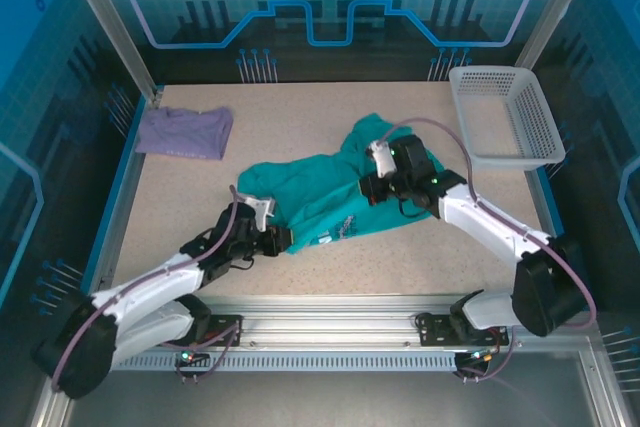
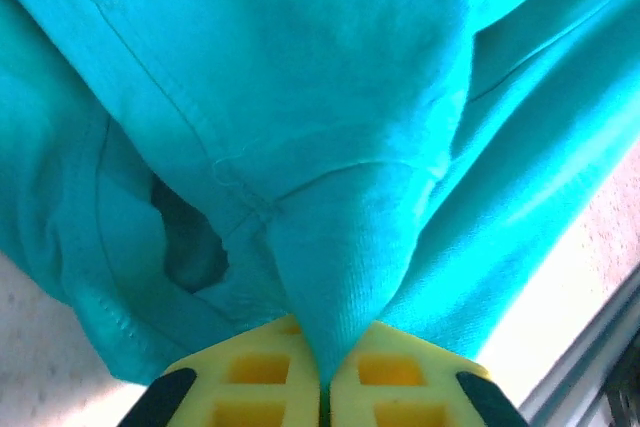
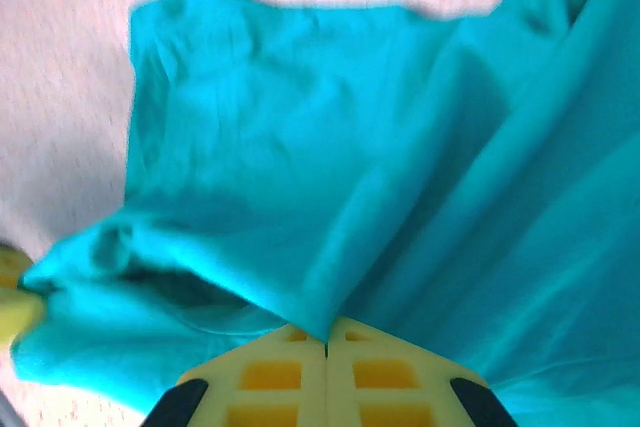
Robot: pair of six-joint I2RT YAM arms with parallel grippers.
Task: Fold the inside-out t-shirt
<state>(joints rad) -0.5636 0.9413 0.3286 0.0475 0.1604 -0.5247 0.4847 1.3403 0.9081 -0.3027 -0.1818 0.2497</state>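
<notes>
Top external view: crumpled teal t-shirt [image 1: 320,192] pinched at two spots

Soft knit with stitched hems, bunched mid-way across the table [image 1: 180,207], long axis running near-left to far-right. Folds hide its outline; a white print [image 1: 340,230] is unreadable. Left gripper [image 2: 322,387] and right gripper [image 3: 326,345] each press yellow fingers [image 2: 250,372] together on a fabric fold.

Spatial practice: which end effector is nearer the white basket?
Right. The right end effector grips the t-shirt left of the basket; the left end effector, farther, grips its near edge.
</notes>
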